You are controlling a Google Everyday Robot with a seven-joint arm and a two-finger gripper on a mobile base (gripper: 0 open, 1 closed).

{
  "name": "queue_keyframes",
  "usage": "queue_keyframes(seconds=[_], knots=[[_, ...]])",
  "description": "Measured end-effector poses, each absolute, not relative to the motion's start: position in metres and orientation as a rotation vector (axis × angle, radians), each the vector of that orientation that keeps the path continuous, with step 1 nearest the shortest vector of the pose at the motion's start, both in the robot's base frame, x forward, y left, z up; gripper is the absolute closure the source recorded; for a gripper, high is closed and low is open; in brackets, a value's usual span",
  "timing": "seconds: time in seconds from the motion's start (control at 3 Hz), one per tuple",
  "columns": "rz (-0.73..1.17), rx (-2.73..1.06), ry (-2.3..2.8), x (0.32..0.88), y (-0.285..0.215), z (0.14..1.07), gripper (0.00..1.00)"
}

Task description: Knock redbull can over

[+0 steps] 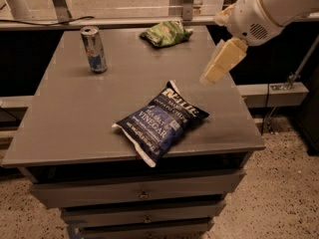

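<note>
The redbull can stands upright at the far left of the grey table. It is slim, silver and blue, with a silver top. My gripper is cream-coloured and hangs from the white arm at the upper right. It is in the air above the table's right side, pointing down and to the left. It is far to the right of the can and touches nothing.
A dark blue chip bag lies near the table's front edge, between centre and right. A small green snack bag lies at the back centre. Drawers run below the tabletop. A rail and glass panel stand behind.
</note>
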State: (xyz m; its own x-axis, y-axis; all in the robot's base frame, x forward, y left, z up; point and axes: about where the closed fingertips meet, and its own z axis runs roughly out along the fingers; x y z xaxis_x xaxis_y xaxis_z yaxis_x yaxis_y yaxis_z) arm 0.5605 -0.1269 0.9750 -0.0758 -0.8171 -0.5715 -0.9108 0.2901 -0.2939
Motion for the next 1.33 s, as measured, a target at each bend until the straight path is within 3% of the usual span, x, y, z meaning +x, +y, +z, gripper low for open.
queue_keyframes(seconds=[0.67, 1.33], knots=[[0.39, -1.409, 1.759, 0.608, -0.016, 0.965, 0.0], [0.403, -1.365, 1.724, 0.618, 0.004, 0.961, 0.0]])
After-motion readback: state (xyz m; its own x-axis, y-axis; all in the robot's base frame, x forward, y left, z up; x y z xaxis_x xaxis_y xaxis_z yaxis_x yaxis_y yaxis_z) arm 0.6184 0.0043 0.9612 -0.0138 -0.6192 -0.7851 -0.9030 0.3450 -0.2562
